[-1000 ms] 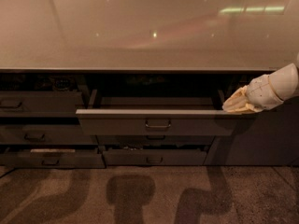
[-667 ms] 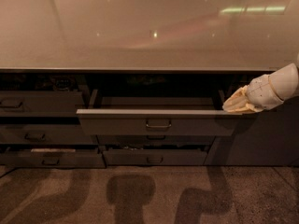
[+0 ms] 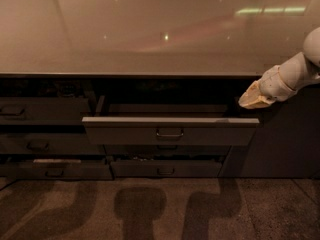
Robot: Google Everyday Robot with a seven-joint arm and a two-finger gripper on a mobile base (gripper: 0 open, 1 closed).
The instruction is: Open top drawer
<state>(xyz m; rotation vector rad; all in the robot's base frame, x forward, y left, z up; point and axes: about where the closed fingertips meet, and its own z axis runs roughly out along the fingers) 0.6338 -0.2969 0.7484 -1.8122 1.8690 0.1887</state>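
Note:
The top drawer is the wide grey-fronted drawer in the middle of the cabinet, with a small bar handle at its centre. It stands pulled out towards me, and its dark inside shows behind the front. My gripper comes in from the right on a white arm and sits just above the drawer's right rear corner, by the cabinet opening.
A glossy pale countertop runs across the top. Drawers stack at the left, and a lower drawer sits under the open one. A dark cabinet panel stands at the right. Carpet floor lies below.

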